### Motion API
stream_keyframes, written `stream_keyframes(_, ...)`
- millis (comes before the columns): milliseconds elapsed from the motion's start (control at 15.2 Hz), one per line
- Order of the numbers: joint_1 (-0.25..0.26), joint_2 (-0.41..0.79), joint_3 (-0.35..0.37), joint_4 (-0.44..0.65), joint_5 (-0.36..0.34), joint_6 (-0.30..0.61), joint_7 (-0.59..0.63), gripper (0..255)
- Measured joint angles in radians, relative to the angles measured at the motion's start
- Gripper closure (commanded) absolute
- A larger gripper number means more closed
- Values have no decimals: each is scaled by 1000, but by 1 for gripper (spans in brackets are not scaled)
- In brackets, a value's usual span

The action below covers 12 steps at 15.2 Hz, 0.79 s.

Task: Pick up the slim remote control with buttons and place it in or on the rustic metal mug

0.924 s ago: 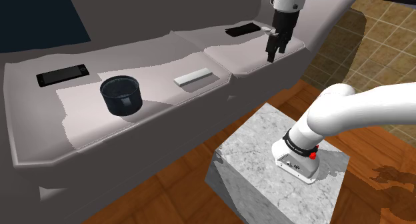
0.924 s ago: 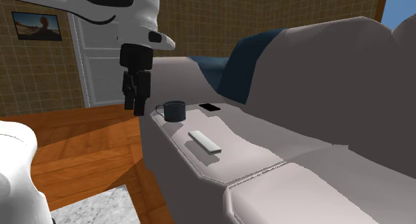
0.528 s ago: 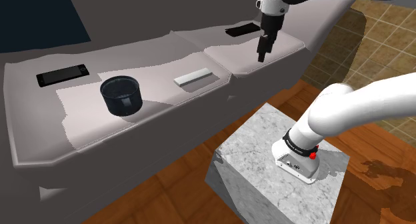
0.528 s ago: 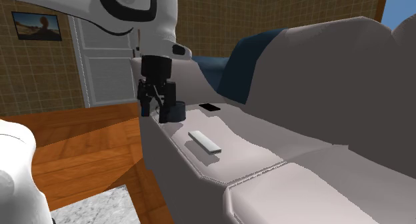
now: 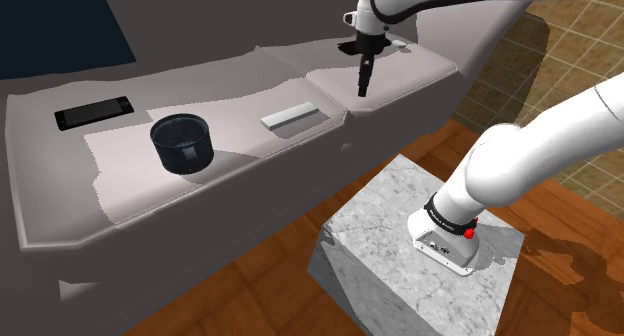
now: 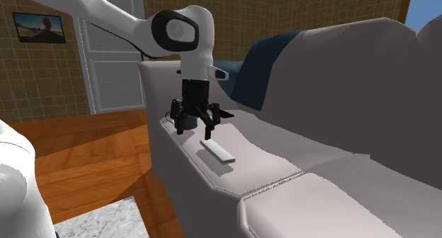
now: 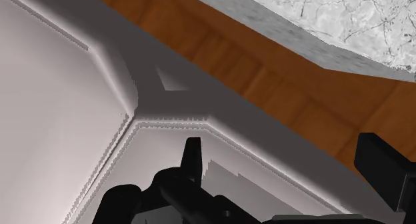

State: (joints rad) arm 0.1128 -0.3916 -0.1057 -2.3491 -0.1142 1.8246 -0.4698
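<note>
**Approach to the grasp.** The end effector (image 5: 363, 84), fingers spread and empty, hangs over the sofa (image 5: 230, 84) seam. The slim pale remote (image 5: 290, 115) lies flat between it and the dark mug (image 5: 182, 144). Best practice would be to centre above the remote, span its narrow width, then descend. The second exterior view shows the finger spread; the shoulder view shows the fingers edge-on.

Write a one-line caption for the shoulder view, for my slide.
Open black gripper hangs over the grey sofa; white remote and dark mug lie toward the shoulder view's left.

Slim pale-grey remote (image 5: 291, 115) lies flat on the sofa seat (image 5: 240, 84); dark round mug (image 5: 182, 144) stands upright, apart, at its 9 o'clock.
</note>
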Motion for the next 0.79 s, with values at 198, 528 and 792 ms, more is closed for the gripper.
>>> stream_keyframes(198,30,101,-13,42,12,72,-111,0)
stream_keyframes(528,71,277,-21,149,47,159,-305,0)
stream_keyframes(792,101,386,-3,206,80,223,-441,0)
